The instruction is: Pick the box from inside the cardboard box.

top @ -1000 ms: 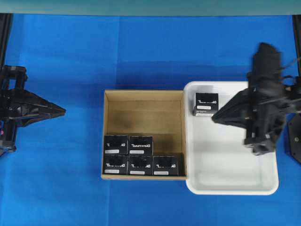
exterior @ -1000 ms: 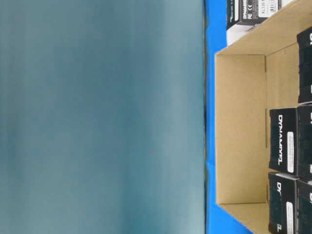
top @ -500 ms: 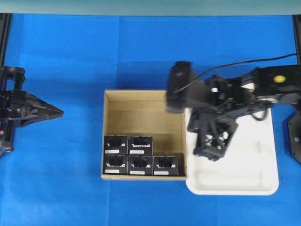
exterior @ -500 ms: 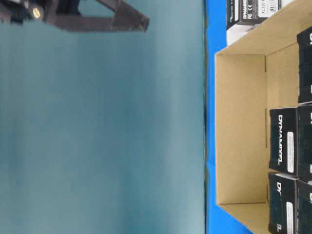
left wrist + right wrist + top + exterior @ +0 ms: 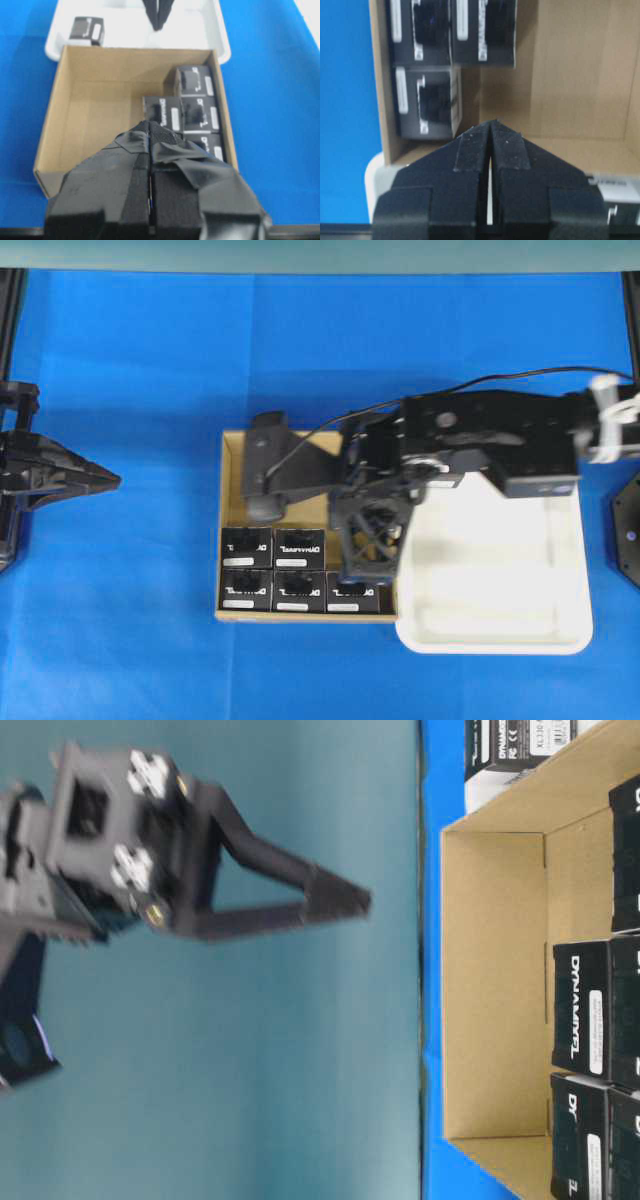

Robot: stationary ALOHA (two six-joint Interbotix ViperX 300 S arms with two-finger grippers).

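Box (image 5: 299,548): we count five in the cardboard box (image 5: 233,490), along its near wall.
Writing: we read "DYNAMIXEL" in white.
Right gripper (image 5: 491,125): pressed closed, empty, above the carton.
Left gripper (image 5: 149,125): closed, outside the carton.

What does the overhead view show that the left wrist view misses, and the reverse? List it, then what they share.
Overhead only: the right arm stretched across the cardboard box. Left wrist only: a black box lying in the white tray, which the arm hides from above. Both: the cardboard box, four of the black boxes inside it, the tray.
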